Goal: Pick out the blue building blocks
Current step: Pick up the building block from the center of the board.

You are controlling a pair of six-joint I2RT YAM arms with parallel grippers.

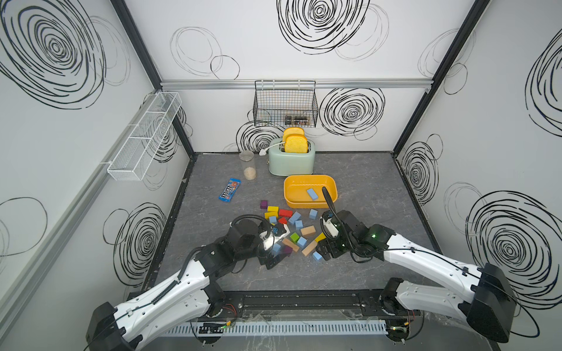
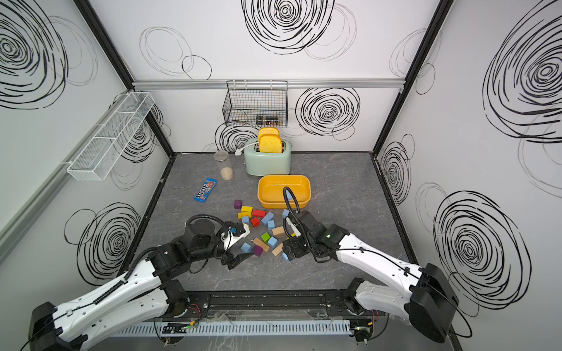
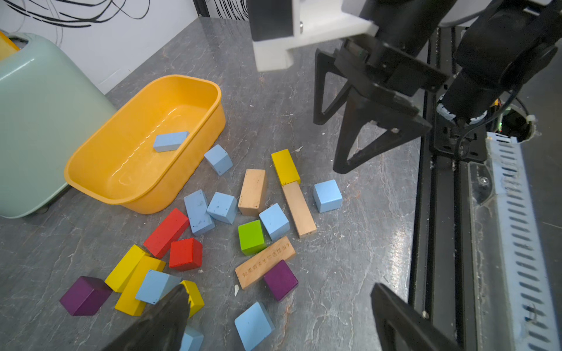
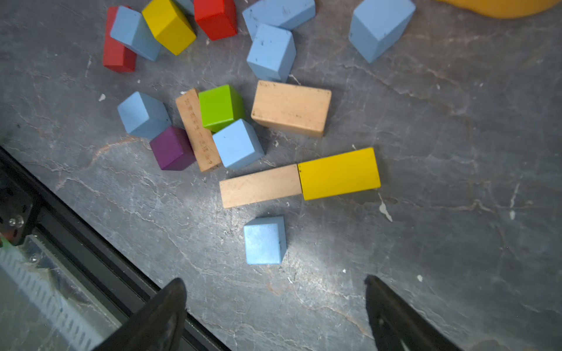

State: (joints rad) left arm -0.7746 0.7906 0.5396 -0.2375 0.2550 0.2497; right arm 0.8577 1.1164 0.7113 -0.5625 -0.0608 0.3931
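Two robot arms are leaning low over a worktop [image 1: 365, 182] strewn with toy blocks, their job being to pick out the blue building blocks [image 1: 294, 217]. One blue brick [image 1: 312, 193] is lying inside the yellow tub [image 1: 301, 204]. The others are sitting in the mixed heap in front of it, several pressed against red, yellow, green, purple and plain-wood pieces.

The right gripper [image 4: 273, 281] is hanging wrist-down with its jaws spread and empty. It is pointing at a lone blue cube [image 4: 264, 240], which is standing clear of its neighbours near a wooden plank [image 4: 260, 185]. The left gripper [image 3: 278, 290] is hovering over the near edge of the heap, its jaws likewise spread wide and gripping nothing.

The blocks are looking light, rigid and matte, so they are unlikely to slip or crush. A pinch across two opposite flat faces should be seating them squarely. The lone cube is offering free sides, while the crowded ones are probably calling for care so that neighbours are not nudged.
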